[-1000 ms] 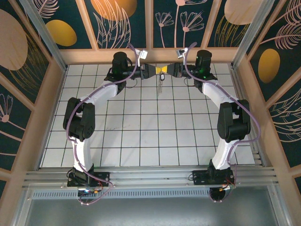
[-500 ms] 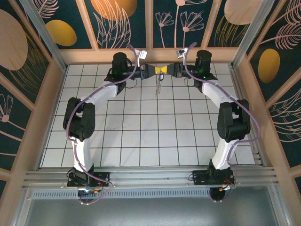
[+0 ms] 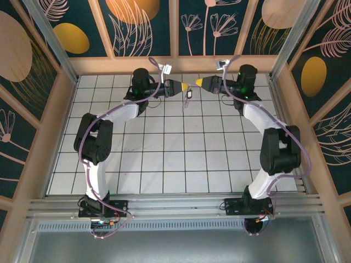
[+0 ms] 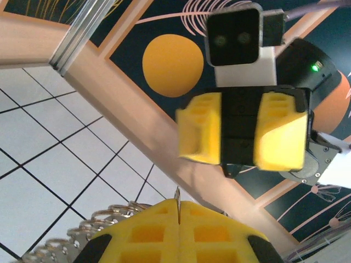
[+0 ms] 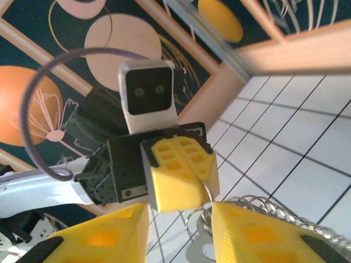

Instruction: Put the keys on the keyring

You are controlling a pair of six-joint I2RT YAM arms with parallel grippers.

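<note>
1. The keyring (image 3: 186,102) is dangling over the far tiles (image 3: 164,159), with a black-headed key (image 3: 188,94) alongside it.
2. The left gripper (image 3: 186,85) is clenching the keyring's wire.
3. The right gripper (image 3: 198,82) is hovering just beside, jaws parted, grasping nothing.

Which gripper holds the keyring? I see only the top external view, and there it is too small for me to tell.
Observer: The left gripper. In the left wrist view its jaws are shut on a thin wire of the keyring.
Operator: Is the right gripper touching it?
Observer: It does not appear so. In the right wrist view the right gripper has its jaws apart, and the ring hangs from the left gripper beyond them.
</note>
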